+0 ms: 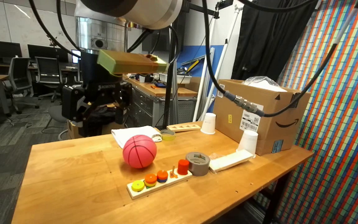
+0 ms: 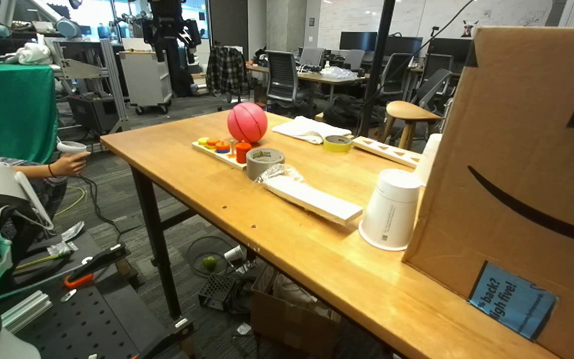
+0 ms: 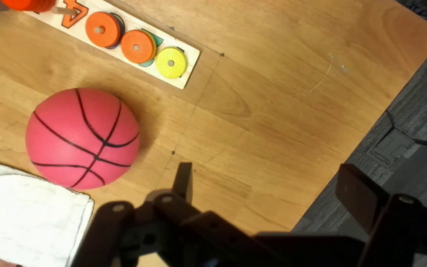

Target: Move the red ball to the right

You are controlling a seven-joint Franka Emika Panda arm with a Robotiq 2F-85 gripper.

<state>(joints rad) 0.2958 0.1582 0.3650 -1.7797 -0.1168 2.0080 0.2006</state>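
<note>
Tool (image 3: 267, 181) raised above the worktop (image 3: 272, 111), jaws wide apart. Red ball (image 3: 83, 139), pinkish with black seams, sits on the worktop, apart from the tool, between a white cloth (image 3: 32, 218) and a ring-stacking toy (image 3: 184, 76). Grey tape roll (image 1: 199, 169) just beside the toy's end. Farther out: cardboard box (image 1: 268, 129), two white cups (image 1: 208, 124) near it.

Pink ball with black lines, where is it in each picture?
In an exterior view: pink ball, left of centre, lower half.
In an exterior view: pink ball, left of centre, upper half.
In the wrist view: pink ball, at the left, about halfway down.
All three also show a wooden peg board near it.
</note>
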